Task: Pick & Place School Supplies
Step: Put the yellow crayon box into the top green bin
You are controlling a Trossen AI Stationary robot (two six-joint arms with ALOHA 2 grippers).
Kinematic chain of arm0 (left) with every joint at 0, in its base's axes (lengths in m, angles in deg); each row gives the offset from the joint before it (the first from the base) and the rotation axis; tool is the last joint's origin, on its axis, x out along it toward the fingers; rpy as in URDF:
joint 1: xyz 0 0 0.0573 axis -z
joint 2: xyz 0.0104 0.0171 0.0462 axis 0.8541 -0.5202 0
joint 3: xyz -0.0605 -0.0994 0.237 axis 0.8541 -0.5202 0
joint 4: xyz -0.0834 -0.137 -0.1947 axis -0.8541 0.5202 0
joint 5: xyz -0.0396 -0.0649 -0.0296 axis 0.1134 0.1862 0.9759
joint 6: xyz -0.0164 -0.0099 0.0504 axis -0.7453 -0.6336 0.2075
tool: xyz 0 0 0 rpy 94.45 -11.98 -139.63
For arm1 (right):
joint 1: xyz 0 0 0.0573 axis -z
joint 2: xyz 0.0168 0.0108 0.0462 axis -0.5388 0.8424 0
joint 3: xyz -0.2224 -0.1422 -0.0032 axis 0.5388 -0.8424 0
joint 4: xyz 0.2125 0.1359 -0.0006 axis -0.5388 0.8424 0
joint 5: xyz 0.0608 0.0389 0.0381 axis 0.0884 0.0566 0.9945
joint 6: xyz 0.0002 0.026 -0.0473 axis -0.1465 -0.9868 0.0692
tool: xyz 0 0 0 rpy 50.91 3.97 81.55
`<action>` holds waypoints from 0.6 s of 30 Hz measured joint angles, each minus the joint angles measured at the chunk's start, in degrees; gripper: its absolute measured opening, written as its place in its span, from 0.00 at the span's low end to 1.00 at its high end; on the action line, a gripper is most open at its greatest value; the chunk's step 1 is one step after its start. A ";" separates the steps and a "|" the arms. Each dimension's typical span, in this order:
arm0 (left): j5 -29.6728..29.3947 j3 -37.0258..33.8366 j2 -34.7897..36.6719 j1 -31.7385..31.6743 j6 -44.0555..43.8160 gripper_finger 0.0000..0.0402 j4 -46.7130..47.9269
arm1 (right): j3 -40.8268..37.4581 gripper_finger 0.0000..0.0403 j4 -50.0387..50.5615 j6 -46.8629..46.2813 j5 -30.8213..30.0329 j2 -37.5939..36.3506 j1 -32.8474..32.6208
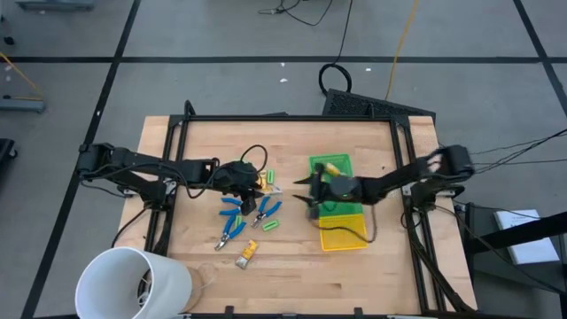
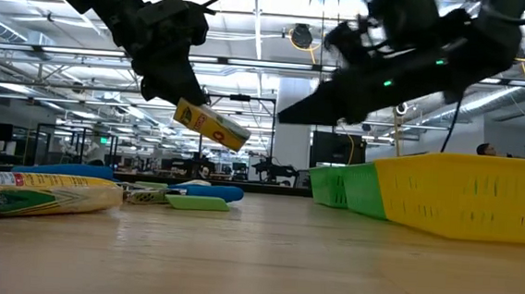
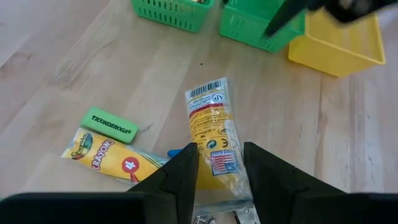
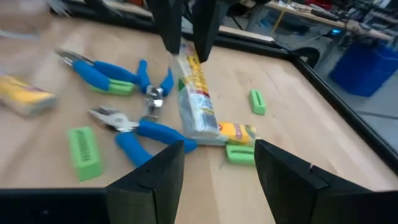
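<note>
- Left gripper (image 3: pixel 217 171) clamped on one end of a yellow wrapped crayon pack (image 3: pixel 213 134), lifted clear of the counter (image 1: pixel 292 275); pack hanging tilted in the low view, free end pointing away from the gripper toward the bins.
- Long axis of the pack running roughly in line with the left gripper's reach, toward the right side of the scene.
- Green bin (image 1: pixel 330 168) and yellow bin (image 1: pixel 344 237) to the right of the held pack, well apart from it; likely drop spot, so travel rightward seems called for.
- Right gripper (image 4: pixel 214 165) moving just left of the bins with fingers apart, holding nothing; nearer the bins than the left arm, yet not the one carrying.
- Remaining supplies on the counter below and near the left gripper: blue-handled pliers (image 4: pixel 134 134), green erasers (image 4: pixel 84 149), a second crayon pack (image 3: pixel 102 152).
- Large white cup (image 1: pixel 133 283) at the near left corner, apart from the work.
</note>
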 joint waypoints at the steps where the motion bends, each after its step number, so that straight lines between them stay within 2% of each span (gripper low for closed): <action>1: 0.00 0.00 0.00 0.00 0.00 0.33 -0.01 | 1.71 0.47 0.14 0.97 -0.37 1.98 0.02; 5: 0.00 0.00 0.00 0.00 0.00 0.33 -0.02 | 7.81 0.54 1.03 3.37 -0.44 6.87 0.07; 11: -0.02 0.00 0.01 0.00 0.00 0.33 -0.04 | 12.80 0.68 7.65 3.51 0.23 8.43 0.04; 18: -0.02 0.00 0.02 0.00 -0.14 0.33 -1.34 | 13.53 0.67 10.89 3.42 1.46 8.43 -0.02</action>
